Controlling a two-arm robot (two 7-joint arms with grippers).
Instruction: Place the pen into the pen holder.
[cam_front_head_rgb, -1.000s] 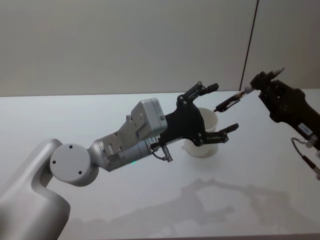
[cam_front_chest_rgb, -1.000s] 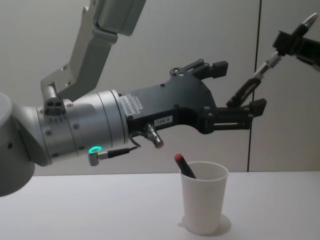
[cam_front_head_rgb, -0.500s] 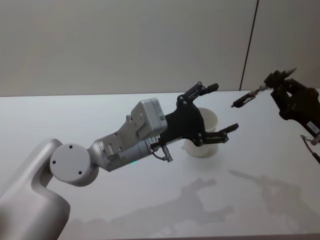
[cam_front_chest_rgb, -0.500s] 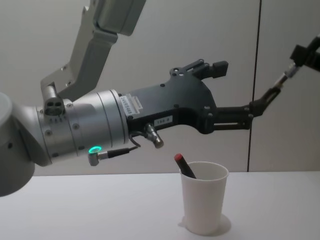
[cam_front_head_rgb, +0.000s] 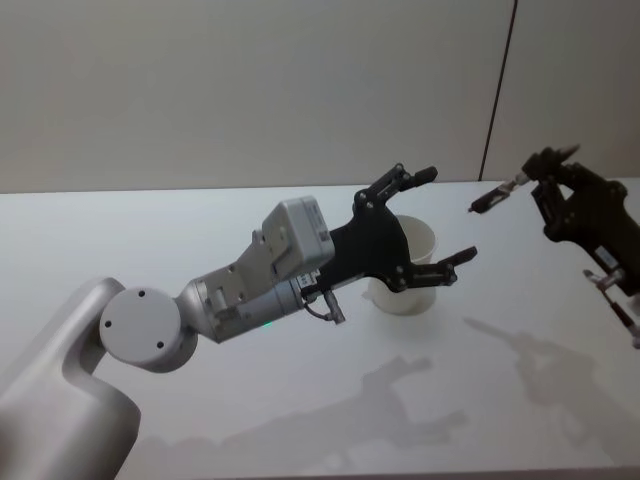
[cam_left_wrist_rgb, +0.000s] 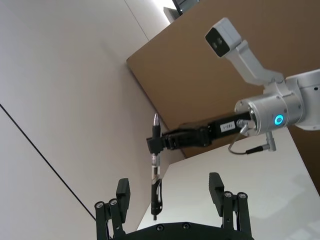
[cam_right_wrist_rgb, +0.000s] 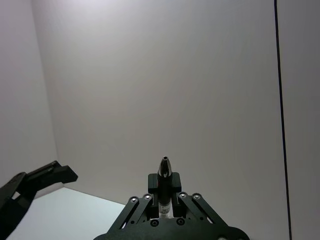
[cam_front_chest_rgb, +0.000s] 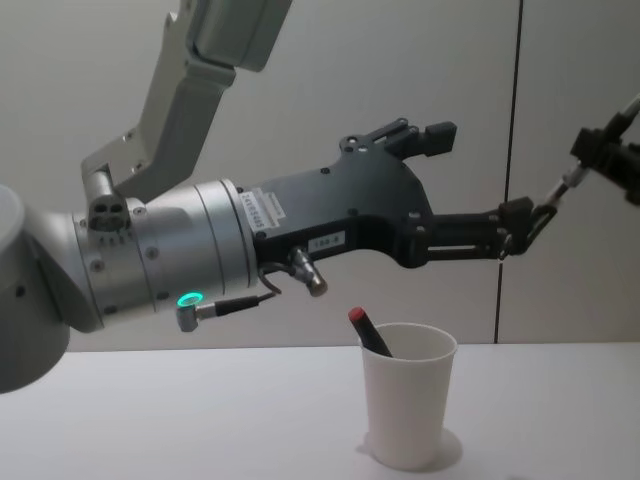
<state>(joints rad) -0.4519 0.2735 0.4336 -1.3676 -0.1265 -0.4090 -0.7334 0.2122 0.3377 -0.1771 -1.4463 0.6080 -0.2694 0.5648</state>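
Since the earlier frame the pen, clamped in the right pincer, was drawn rightward off the pen holder; left pincer is held apart above it.

red-capped pen lower part hidden inside pen holder

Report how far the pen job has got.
Done: one red-capped pen already stands in the pen holder.

In hand: the right tool is shut on a black pen, held in the air to the right of the cup. The left tool hangs open above the cup, gripping nothing.

Left: bring the black pen over the cup's rim, lower it in and let go.
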